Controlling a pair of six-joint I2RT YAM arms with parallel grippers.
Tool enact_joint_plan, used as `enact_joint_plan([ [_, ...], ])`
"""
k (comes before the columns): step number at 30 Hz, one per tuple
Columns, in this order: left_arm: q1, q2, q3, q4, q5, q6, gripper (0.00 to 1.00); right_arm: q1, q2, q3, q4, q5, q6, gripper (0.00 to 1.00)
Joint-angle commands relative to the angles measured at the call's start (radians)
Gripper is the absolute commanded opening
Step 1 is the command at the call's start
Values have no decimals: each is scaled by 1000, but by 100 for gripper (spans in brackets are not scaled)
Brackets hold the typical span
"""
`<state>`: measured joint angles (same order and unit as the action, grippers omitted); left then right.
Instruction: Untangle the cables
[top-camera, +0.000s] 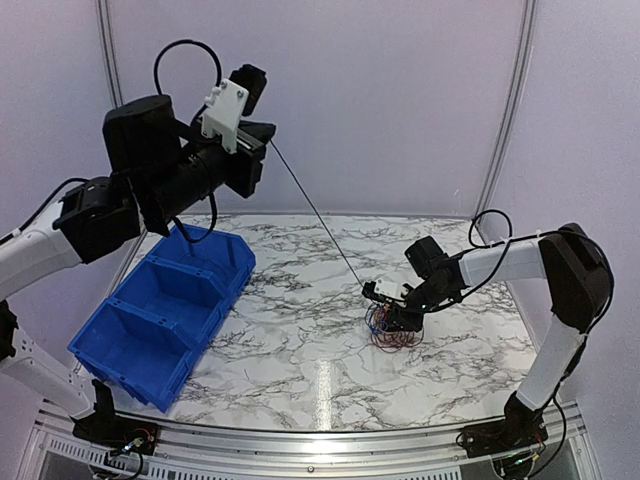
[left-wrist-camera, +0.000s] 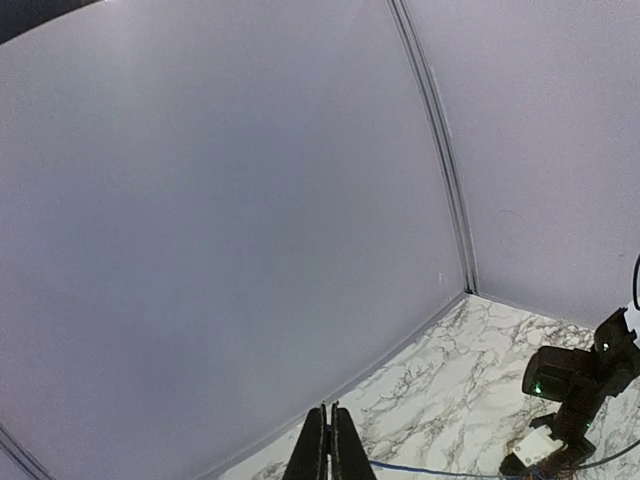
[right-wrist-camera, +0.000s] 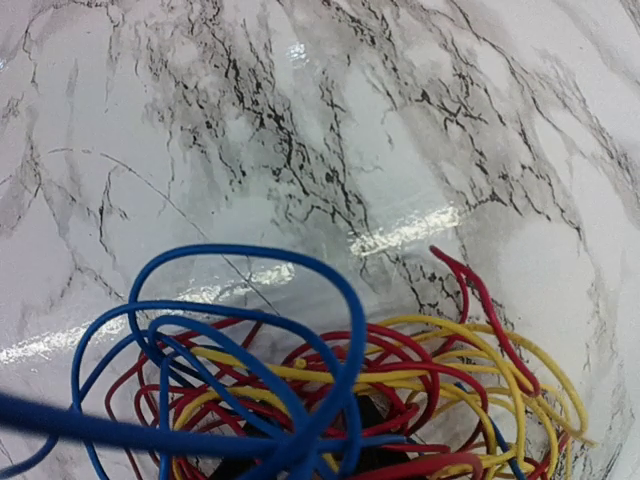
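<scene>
The left arm is raised high above the far left of the counter (top-camera: 290, 350). Its left end effector (top-camera: 268, 141) is pinched fully together on one thin cable (top-camera: 320, 215). That cable runs taut in a straight diagonal line from the fingertips down and to the right, into the tangle. In the left wrist view the two fingers (left-wrist-camera: 322, 448) stand pressed flat against each other, and the cable shows as a blue line (left-wrist-camera: 440, 471) leaving them toward the right arm.

The cables (top-camera: 392, 336) lie as a small loose heap on the right-centre of the counter, well apart from the blue bins (top-camera: 150, 320) at the left edge. The right arm reaches in low from the right. Its right end effector (top-camera: 396, 318) is set down on top of the heap, touching it. That end effector stands partly open, with the fingers in among the wires.

The right wrist view shows the cables (right-wrist-camera: 300, 390) close up. Blue loops lie on the left, and red and yellow loops are interlaced on the right. One thick-looking blue strand crosses the lower left, and bare marble shows above the heap.
</scene>
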<state>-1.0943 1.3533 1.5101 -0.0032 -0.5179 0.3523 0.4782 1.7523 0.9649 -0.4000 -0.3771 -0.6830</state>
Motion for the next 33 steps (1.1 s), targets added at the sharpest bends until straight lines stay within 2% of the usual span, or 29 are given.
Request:
enact_joint_plan([
  [1, 5, -89, 115, 37, -101, 106, 0, -3, 26, -2, -43, 67, 5, 28],
  [5, 5, -127, 130, 37, -122, 127, 0, -4, 23, -3, -39, 75, 9, 34],
  [16, 4, -179, 135, 29, -169, 177, 0, -4, 26, 1, -43, 76, 8, 36],
  [22, 4, -186, 75, 19, -175, 156, 0, -3, 12, -2, -43, 84, 5, 36],
  [33, 4, -203, -40, 22, -193, 117, 0, -4, -71, -4, -54, 74, 12, 45],
])
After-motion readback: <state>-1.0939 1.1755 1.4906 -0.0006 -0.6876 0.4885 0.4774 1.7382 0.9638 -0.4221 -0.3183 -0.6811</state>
